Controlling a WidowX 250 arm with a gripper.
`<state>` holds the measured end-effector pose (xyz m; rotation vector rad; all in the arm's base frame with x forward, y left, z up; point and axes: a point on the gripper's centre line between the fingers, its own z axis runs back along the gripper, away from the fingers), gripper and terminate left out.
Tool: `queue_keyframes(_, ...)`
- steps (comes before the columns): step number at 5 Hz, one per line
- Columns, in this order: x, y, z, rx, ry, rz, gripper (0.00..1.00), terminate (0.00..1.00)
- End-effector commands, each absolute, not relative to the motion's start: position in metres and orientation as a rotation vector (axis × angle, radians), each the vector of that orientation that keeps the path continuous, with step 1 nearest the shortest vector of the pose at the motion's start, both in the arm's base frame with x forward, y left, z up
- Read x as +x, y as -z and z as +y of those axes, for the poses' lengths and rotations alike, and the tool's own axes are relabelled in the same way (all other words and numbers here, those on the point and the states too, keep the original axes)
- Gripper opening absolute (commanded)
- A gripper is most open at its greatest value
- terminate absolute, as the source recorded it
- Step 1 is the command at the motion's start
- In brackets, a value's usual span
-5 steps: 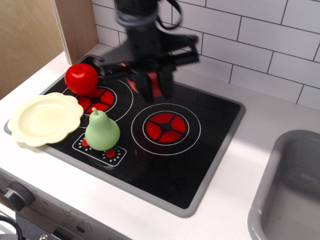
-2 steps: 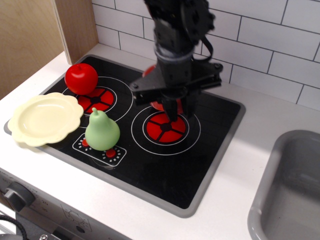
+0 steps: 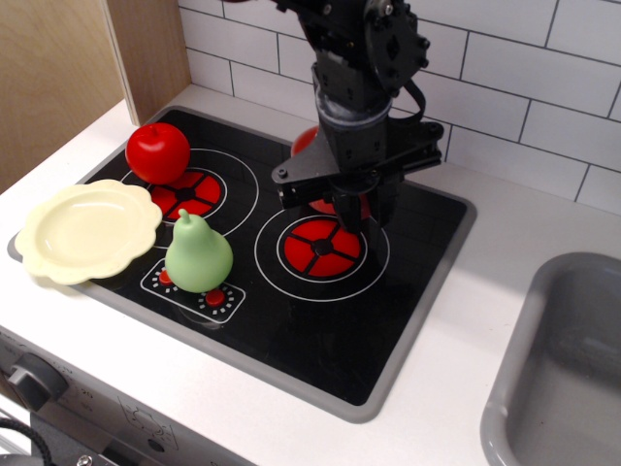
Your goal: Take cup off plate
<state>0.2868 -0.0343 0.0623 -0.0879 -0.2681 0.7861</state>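
The pale cream plate (image 3: 87,231) with a scalloped rim lies at the left edge of the stove, and nothing is on it. The orange-red cup (image 3: 307,142) is mostly hidden behind my gripper (image 3: 357,219); only red parts show at the upper left of the wrist and between the fingers. The gripper is shut on the cup and holds it over the far edge of the right burner (image 3: 322,246), well right of the plate.
A glossy red apple (image 3: 157,152) sits on the left burner. A green pear (image 3: 198,254) stands by the stove knobs, just right of the plate. A grey sink (image 3: 572,359) is at the right. A wooden panel (image 3: 68,68) and a tiled wall lie behind.
The gripper has carried the cup to the right, from above the gap between the burners to above the right burner. Plate, apple and pear have not moved.
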Motion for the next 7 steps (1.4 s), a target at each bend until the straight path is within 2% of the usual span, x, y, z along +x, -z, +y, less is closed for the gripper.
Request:
queue_keyframes(1,0.291,-0.089,-0.034,-0.105,-0.787,-0.302,1.0,0.0)
queue_keyframes(2,0.287,-0.107,-0.035,-0.09,-0.783,-0.299,1.0,0.0)
queue_keyframes(4,0.274,-0.143,-0.039,-0.146,-0.734,-0.268,1.0,0.0)
queue_keyframes(6,0.274,-0.143,-0.039,-0.146,-0.734,-0.268,1.0,0.0)
queue_keyframes(7,0.274,-0.143,-0.039,-0.146,-0.734,-0.268,1.0,1.0)
